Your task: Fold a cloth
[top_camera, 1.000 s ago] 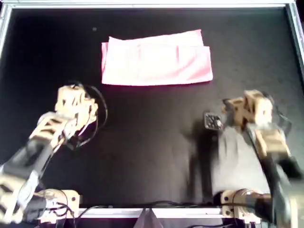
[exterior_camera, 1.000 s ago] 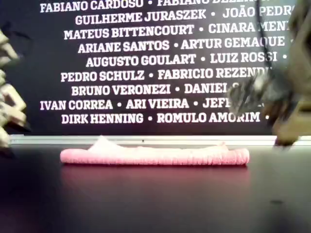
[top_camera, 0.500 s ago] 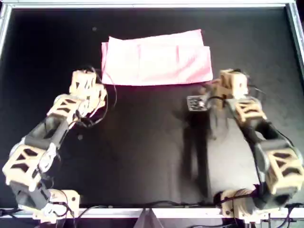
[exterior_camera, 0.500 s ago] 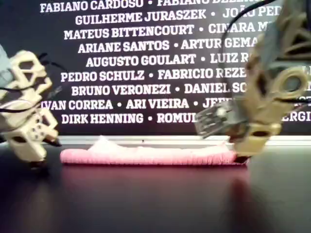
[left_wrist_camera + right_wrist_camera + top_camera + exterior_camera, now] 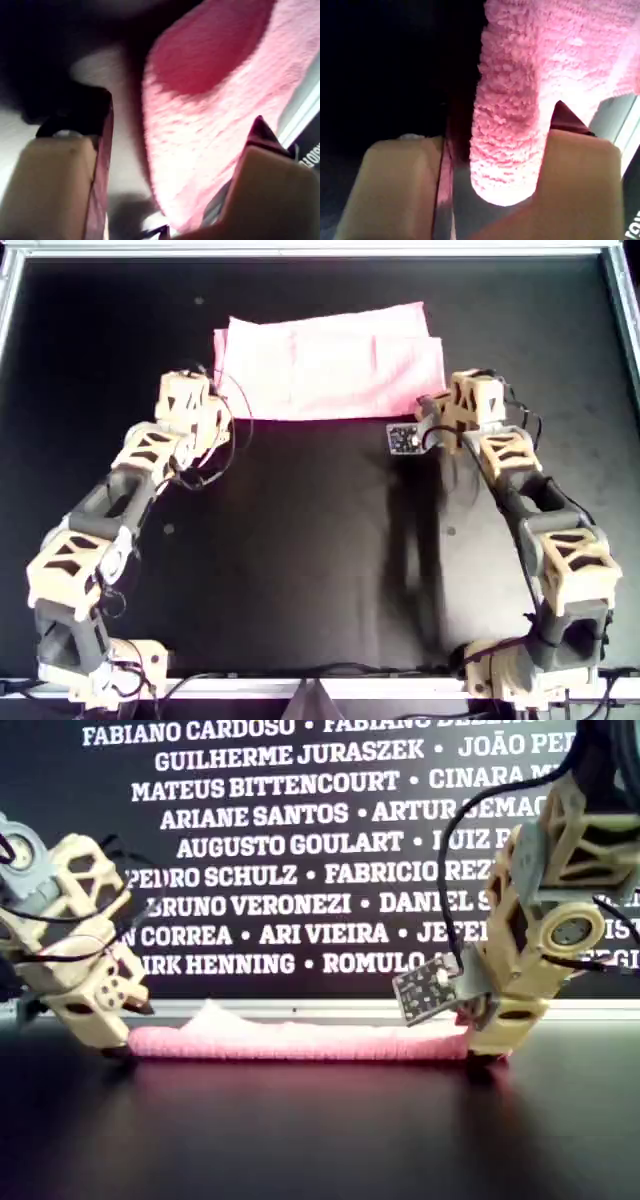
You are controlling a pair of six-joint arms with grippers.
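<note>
Both arms advanced to cloth (image 5: 330,362) near edge, fingers (image 5: 580,170) straddling corners

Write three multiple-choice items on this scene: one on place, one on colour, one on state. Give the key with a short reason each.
1. Where does the cloth lie on the table in the overhead view?
A. Near the top edge
B. Dead centre
C. At the bottom edge

2. What colour is the cloth?
A. Blue
B. Pink
C. White

3. How do the jaws of my second gripper stand?
A. Shut on nothing
B. Open, with a cloth edge between them
C. Far from the cloth

Key:
1. A: the overhead view shows it near the top rim, with bare black surface below.
2. B: every view shows it pink.
3. B: the second wrist view shows a rounded cloth edge in the gap between the two fingers, not yet pinched. My first gripper also stands open at the cloth.
</note>
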